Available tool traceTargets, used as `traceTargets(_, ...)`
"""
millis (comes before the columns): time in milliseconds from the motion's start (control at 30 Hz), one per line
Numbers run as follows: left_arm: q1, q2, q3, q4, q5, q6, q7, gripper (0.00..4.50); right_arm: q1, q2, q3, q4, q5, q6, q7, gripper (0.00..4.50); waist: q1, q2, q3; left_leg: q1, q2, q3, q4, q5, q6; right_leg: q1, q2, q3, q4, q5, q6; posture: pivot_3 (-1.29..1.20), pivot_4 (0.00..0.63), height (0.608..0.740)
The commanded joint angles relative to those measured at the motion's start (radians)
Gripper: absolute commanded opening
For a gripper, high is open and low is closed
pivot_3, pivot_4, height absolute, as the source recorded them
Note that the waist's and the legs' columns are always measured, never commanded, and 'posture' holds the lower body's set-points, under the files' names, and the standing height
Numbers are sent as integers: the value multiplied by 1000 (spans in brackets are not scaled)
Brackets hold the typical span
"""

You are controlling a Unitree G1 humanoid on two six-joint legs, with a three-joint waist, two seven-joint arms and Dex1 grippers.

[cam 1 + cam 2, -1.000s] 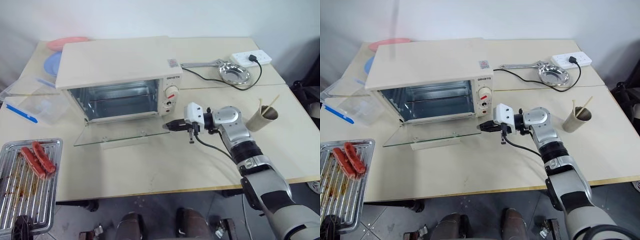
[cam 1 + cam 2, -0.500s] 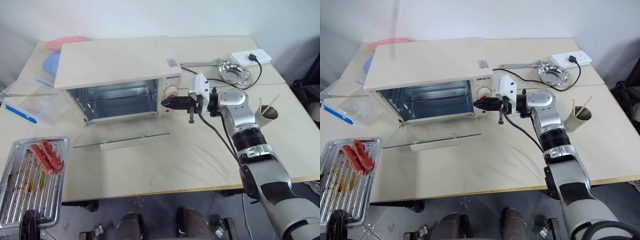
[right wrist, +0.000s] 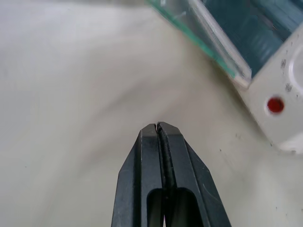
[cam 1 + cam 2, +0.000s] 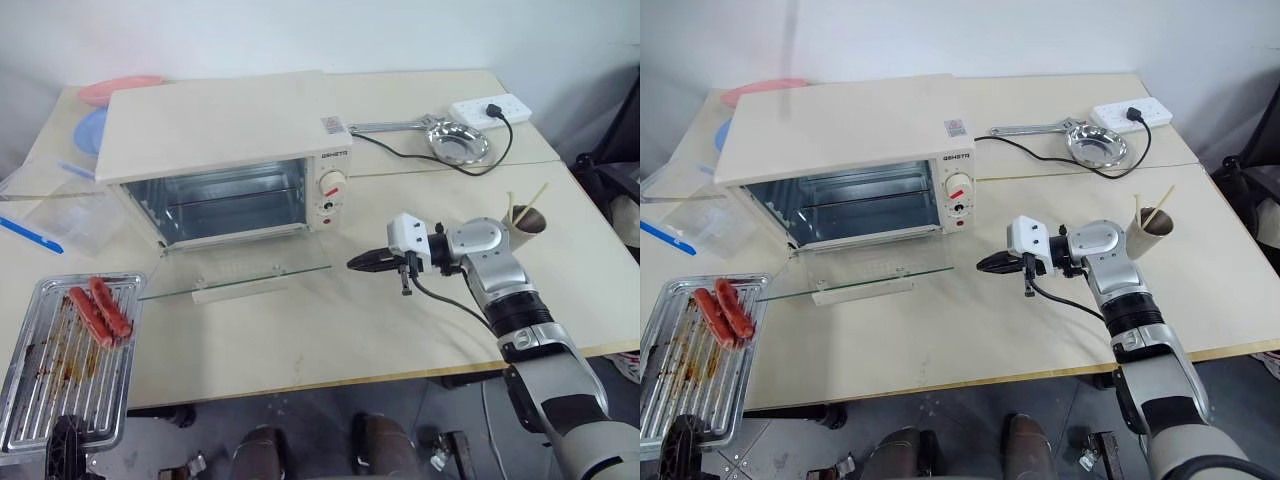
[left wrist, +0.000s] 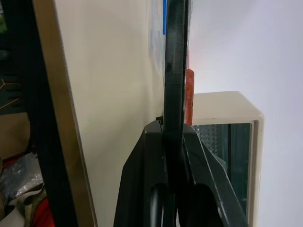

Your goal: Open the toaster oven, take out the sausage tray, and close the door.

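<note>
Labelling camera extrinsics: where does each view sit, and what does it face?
Left eye view: head, looking down at cream-white boxy toaster oven, open glass door; right arm shows.
Right eye view: same scene, stereo twin.
Left wrist view: along left gripper, shut on silver ridged sausage tray's rim.
Right wrist view: along shut right gripper toward door's corner.
Shared: oven in all four.

Right arm (image 4: 500,290): silver-grey jointed segments with black bands, white boxy wrist module, black cable looping beneath, tapered black fingers (image 4: 365,262) on right gripper (image 4: 352,264).
</note>
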Motion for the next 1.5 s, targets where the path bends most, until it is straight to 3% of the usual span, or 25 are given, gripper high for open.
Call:
traceTargets(33, -14, -1, 38, 7, -16, 9, -9, 0, -68, 56, -38, -82, 75, 94, -36, 44, -3, 0, 0, 0, 0, 0, 0, 0, 0, -1, 0, 1, 0, 0, 0, 0, 150, 740)
traceTargets(233, -23, 3, 54, 33, -18, 33, -18, 0, -116, 69, -67, -167, 134, 232, -54, 44, -2, 0, 0, -1, 0, 0, 0, -2, 0, -2, 0, 2, 0, 0, 0, 0, 150, 740)
traceTargets(533, -41, 8, 70, 68, -13, 69, -28, 0, -162, 58, -96, -162, 153, 269, -89, 44, -1, 0, 0, -1, 0, 1, 0, -2, 0, -2, 1, 3, 0, 0, 0, 0, 150, 740)
traceTargets(800, -54, 51, 67, 76, 2, 129, -30, 0, -109, -20, -55, -223, 149, 368, 13, 44, 8, 0, 0, -1, 0, 1, 0, -2, 0, -2, 1, 3, 0, 0, 0, 0, 150, 740)
traceTargets(900, -90, 87, 50, 55, -1, 150, 13, 0, -61, -81, -49, -266, 191, 409, 125, 615, 15, 0, 0, -1, 0, 1, 0, -2, 0, -2, 0, 3, -1, 0, 0, 0, 150, 740)
traceTargets(1267, -197, 213, -20, 34, -9, 234, 122, 0, -2, -115, -78, -204, 277, 273, 214, 4421, 15, 0, 0, 0, 0, 1, 1, -2, 0, -2, 1, 4, 1, 0, 0, 0, 150, 740)
traceTargets(1500, -258, 303, -40, 54, -29, 282, 176, 0, -8, -126, -91, -150, 278, 222, 201, 4472, 44, 0, 0, 0, 0, 1, 3, -2, 0, 0, 0, 4, 2, 0, 0, 0, 150, 740)
